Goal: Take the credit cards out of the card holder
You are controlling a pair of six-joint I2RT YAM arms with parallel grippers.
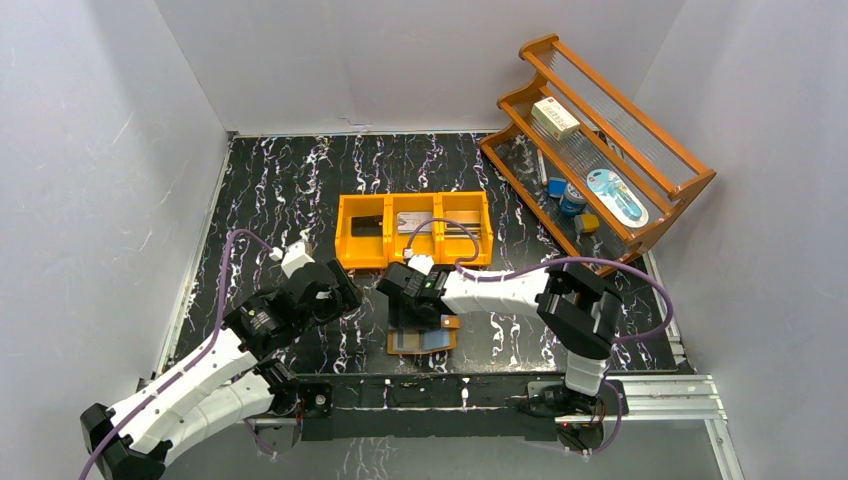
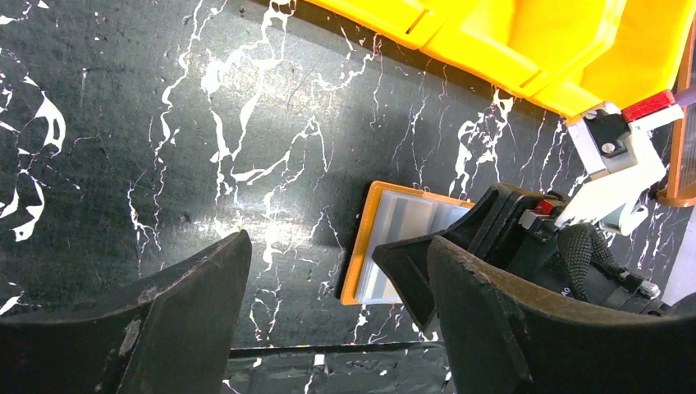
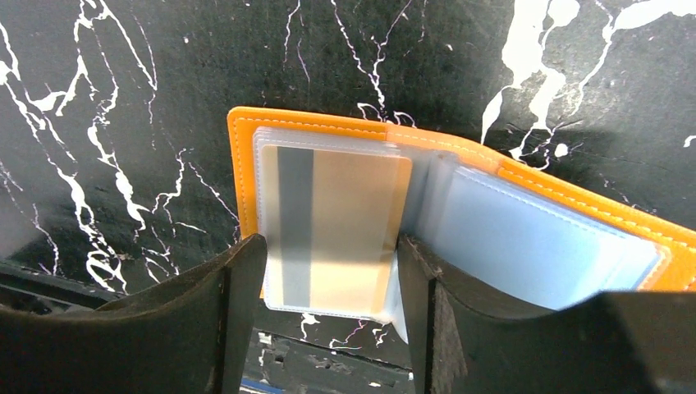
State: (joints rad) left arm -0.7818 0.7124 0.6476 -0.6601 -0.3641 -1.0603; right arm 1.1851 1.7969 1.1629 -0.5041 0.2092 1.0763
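**Holder.** The holder (image 1: 424, 341) lay open, sleeves up, on the table (image 1: 280, 190). It was near the front edge, between the two arm bases. It was in front of the bin (image 1: 350, 259) and apart from it.

**Sleeved card.** One card (image 3: 336, 222), pale with a dark stripe, sat in the clear sleeve of the holder's left leaf. The sleeves of the right leaf showed pale blue.

**Right gripper.** The right gripper (image 3: 331, 244) pointed down at the left leaf. Its fingers (image 3: 234, 312) were spread to about the width of the sleeve, one at each side edge of the card. The views did not show whether they pressed on the sleeve or only flanked it.

**Left gripper.** The left gripper (image 2: 338, 245) was held above the table to the left of the holder, apart from it. Its fingers were spread wide and gripped nothing.

**Bin.** Each of the three compartments held one card: a black card (image 1: 368, 226) on the left, a grey card (image 1: 412, 222) in the middle and a striped card (image 1: 463, 233) on the right.

**Rack.** A wooden rack (image 1: 690, 180) stood at the right rear of the table, well apart from the holder.
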